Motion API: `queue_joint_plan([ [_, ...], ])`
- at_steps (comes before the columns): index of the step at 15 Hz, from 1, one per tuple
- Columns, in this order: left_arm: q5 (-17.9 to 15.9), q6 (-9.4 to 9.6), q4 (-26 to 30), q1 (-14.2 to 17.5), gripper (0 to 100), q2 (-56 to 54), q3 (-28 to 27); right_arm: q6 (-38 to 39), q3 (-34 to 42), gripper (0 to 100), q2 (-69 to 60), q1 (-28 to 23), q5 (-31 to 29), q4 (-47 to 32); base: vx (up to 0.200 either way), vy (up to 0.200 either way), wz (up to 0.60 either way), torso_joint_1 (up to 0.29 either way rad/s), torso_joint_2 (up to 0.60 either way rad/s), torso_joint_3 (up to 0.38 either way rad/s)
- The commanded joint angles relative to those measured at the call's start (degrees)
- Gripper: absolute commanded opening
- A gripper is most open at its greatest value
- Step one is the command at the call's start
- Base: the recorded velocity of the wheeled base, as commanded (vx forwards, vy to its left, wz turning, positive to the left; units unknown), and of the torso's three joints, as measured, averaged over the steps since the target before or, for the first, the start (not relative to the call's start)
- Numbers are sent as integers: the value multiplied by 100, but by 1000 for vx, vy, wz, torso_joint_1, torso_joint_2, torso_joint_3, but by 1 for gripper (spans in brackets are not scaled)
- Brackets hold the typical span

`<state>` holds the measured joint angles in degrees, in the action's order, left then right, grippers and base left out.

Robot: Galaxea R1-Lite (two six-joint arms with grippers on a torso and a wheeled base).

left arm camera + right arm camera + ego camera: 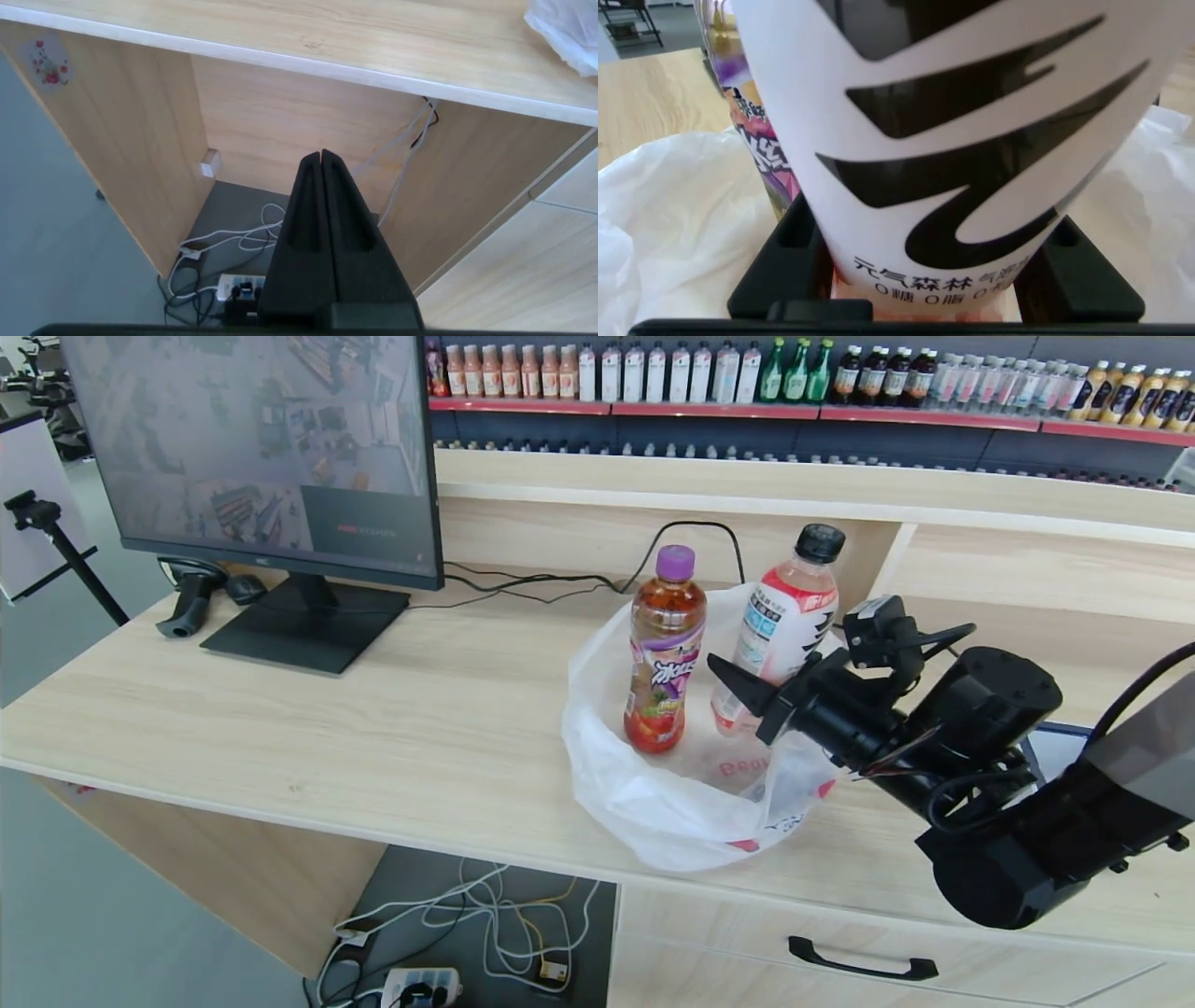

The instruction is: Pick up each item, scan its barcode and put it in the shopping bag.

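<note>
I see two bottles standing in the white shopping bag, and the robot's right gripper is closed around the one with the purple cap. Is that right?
Not quite. The right gripper is closed around the black-capped bottle, not the purple-capped bottle, which stands untouched beside it. Both are in the shopping bag, as the head view shows.

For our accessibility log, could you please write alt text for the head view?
The right claw grips a tilted white-labelled bottle at the mouth of the open white shopping bag on a wooden counter, beside an upright purple-capped bottle standing in the bag. A monitor and handheld scanner sit at the counter's far left.
</note>
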<state>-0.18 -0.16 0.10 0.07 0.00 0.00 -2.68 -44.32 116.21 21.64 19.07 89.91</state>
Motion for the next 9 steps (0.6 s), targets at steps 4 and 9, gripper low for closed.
queue_joint_plan([
  [4,1,-2,-1,1,0,0,0,5,20,0,226,-2,1,9,0,0,0,0,0,0],
  [9,1,-2,-1,1,0,0,0,5,12,0,367,33,1,9,0,0,0,0,0,0],
])
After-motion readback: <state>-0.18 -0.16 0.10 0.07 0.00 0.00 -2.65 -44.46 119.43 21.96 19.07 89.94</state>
